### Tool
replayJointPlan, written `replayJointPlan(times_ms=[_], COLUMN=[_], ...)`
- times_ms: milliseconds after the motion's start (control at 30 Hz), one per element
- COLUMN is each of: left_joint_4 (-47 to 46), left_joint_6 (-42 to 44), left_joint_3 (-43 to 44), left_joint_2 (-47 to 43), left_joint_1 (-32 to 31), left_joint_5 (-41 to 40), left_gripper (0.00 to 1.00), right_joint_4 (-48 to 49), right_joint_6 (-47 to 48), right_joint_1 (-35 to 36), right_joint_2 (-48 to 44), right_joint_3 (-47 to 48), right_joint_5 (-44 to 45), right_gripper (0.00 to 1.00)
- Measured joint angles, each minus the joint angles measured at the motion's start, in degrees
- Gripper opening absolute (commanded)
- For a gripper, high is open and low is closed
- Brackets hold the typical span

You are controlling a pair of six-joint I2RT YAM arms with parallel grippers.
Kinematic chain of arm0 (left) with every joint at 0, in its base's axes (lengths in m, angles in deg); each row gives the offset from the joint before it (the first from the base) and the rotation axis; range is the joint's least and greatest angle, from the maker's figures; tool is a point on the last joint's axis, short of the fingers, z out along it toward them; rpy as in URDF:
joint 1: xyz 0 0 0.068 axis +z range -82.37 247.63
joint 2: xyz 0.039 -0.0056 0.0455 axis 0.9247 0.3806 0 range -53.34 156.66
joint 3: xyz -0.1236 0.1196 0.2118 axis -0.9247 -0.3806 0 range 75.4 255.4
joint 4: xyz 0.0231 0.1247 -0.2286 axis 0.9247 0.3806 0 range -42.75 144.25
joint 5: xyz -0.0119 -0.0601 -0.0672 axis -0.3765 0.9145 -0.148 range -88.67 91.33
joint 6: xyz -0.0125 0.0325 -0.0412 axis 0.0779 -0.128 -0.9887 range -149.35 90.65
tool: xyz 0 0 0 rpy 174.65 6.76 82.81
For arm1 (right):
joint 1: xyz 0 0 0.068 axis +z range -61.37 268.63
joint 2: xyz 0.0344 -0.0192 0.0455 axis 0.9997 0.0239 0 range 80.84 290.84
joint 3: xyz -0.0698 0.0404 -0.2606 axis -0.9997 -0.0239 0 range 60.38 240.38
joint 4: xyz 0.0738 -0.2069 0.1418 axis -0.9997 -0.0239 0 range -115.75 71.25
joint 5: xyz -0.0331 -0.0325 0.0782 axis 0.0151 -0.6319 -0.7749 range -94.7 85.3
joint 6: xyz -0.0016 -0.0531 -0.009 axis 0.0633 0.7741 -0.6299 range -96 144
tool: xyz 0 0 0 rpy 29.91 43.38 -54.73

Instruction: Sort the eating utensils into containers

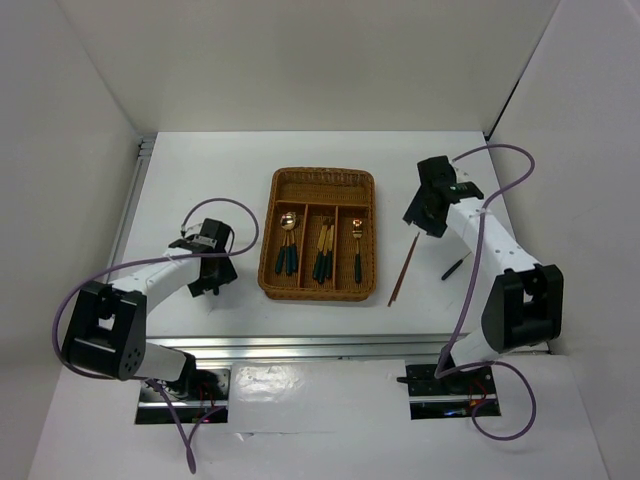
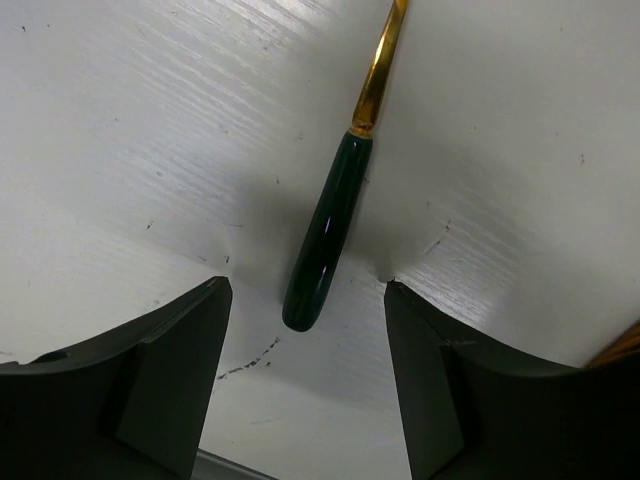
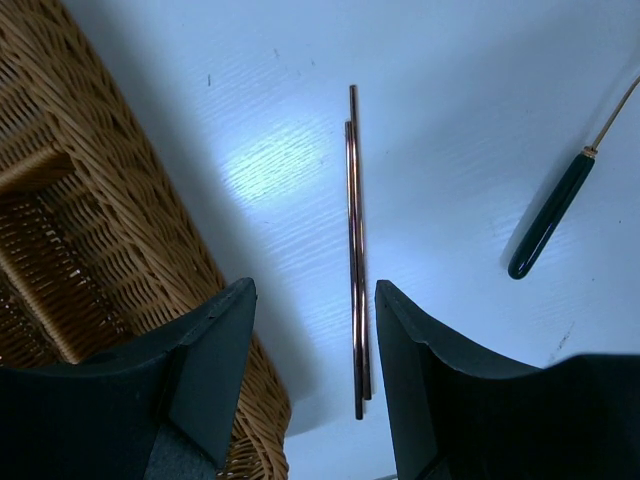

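Hovering with right gripper (image 3: pixel 312 295) released over thin, stiff, slippery chopsticks (image 3: pixel 355 250) at 3 o'clock of tray (image 1: pixel 322 174), best pinched mid-length together, and left gripper (image 2: pixel 307 290) released over glossy handle (image 2: pixel 325 235).

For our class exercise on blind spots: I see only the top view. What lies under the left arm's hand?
Observer: A teal-handled utensil lies on the table, untouched, between the fingers of the open left hand. Its head is out of frame.
Operator: How many chopsticks lie right of the tray?
Observer: Two, side by side, framed by the fingers of the open right hand.
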Motion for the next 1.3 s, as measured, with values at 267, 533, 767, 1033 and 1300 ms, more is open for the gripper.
replayJointPlan(times_ms=[267, 533, 767, 1033, 1300], left_joint_4=[-3.85, -6.14, -6.93, -6.36, -0.26], left_joint_6=[1.46, 2.51, 2.93, 2.93, 2.84], left_joint_3=[-1.03, 0.39, 0.9, 1.42, 6.27], left_joint_2=[1.36, 3.67, 4.35, 4.57, 3.58], left_joint_1=[1.95, 3.3, 3.5, 3.52, 3.15], left_joint_5=[2.19, 2.73, 2.82, 3.06, 3.39], left_gripper=[0.65, 0.48, 0.29, 0.16, 0.16], right_joint_4=[0.02, -0.44, -0.83, -0.85, -0.72], right_joint_6=[0.0, -0.02, -0.26, -0.28, -0.26], right_joint_1=[-0.48, -0.74, -0.74, -0.74, -1.53], right_joint_2=[1.51, 2.95, 2.95, 2.95, 2.95], right_joint_3=[0.02, 0.44, 0.83, 1.66, 1.66], right_joint_5=[0.17, 1.55, 2.14, 2.67, 2.67], right_gripper=[0.59, 0.59, 0.58, 0.58, 0.58])
